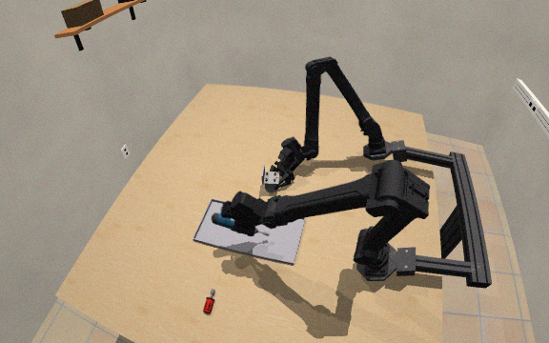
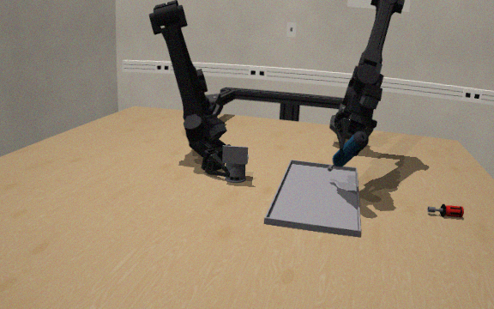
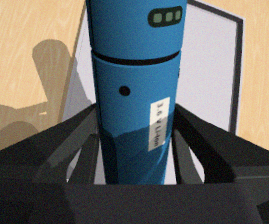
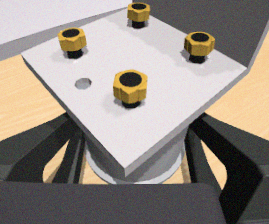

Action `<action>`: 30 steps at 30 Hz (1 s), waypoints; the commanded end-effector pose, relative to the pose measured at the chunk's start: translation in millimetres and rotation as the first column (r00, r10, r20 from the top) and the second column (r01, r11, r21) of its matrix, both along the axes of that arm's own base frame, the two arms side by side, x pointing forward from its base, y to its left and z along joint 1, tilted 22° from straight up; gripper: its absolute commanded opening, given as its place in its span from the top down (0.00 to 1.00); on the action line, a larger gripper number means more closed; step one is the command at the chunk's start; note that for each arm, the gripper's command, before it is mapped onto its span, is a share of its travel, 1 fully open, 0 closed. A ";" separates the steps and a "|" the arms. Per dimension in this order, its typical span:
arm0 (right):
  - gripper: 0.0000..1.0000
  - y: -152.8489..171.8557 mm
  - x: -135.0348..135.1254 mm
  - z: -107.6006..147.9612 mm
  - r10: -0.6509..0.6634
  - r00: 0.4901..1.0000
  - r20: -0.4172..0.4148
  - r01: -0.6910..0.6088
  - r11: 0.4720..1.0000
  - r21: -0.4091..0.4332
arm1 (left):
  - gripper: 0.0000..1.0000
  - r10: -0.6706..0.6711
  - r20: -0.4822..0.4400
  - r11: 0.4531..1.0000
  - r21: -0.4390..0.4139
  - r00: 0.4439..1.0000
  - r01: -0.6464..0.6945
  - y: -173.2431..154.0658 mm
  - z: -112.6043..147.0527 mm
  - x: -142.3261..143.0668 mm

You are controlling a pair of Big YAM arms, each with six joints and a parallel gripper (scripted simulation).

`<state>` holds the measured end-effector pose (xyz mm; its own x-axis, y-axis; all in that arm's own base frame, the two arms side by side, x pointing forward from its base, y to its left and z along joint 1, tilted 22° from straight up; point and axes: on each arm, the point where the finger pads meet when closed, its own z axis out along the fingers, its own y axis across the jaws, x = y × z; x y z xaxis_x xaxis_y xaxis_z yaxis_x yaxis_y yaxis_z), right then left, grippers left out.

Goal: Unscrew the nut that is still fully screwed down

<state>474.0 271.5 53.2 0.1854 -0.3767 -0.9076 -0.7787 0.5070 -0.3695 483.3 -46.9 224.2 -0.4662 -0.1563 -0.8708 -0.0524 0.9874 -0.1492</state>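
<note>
Now, your tray (image 1: 281, 248) (image 2: 316, 197) (image 3: 212, 65) flat on the table, the module (image 1: 272, 186) (image 2: 235, 165) upright beside it between the right gripper's fingers, the driver (image 1: 225, 219) (image 2: 347, 150) (image 3: 135, 100) tilted over the tray, clamped in your left gripper (image 1: 246, 221) (image 2: 352, 139) (image 3: 135, 112), four nuts (image 4: 130, 86) on the bracket (image 4: 130, 125).

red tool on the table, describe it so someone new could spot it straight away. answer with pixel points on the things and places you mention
Find the shallow gray tray (image 1: 284, 245) (image 2: 311, 202) (image 3: 210, 65) (image 4: 50, 20). Beyond one long edge, on bare wood, lies a short red tool (image 1: 209, 305) (image 2: 454, 211) with a gray tip. Unlike the blue driver (image 1: 225, 220) (image 2: 347, 150) (image 3: 135, 110), nothing grips it.
</note>
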 end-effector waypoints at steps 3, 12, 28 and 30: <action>0.41 2.4 3.3 5.9 0.001 1.000 0.013 -0.001 1.000 0.008 | 0.58 0.076 0.053 0.995 -0.074 0.996 -0.072 24.6 50.5 14.1; 0.41 2.4 3.3 5.9 0.001 1.000 0.013 -0.001 1.000 0.008 | 0.58 0.121 0.018 0.988 -0.101 0.993 -0.118 41.5 48.6 12.0; 0.41 2.4 3.3 5.9 0.001 1.000 0.013 -0.001 1.000 0.008 | 0.58 0.240 -0.081 0.953 -0.170 0.967 -0.251 87.6 44.0 2.8; 0.41 2.4 3.3 5.9 0.001 1.000 0.013 -0.001 1.000 0.008 | 0.58 0.261 -0.099 0.944 -0.182 0.960 -0.276 95.5 43.4 0.1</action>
<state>474.0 271.5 53.2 0.1854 -0.3767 -0.9076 -0.7787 0.5070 -0.3695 473.1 33.3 218.2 -0.5284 -0.3979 -0.7500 -0.3078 0.9131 -0.2676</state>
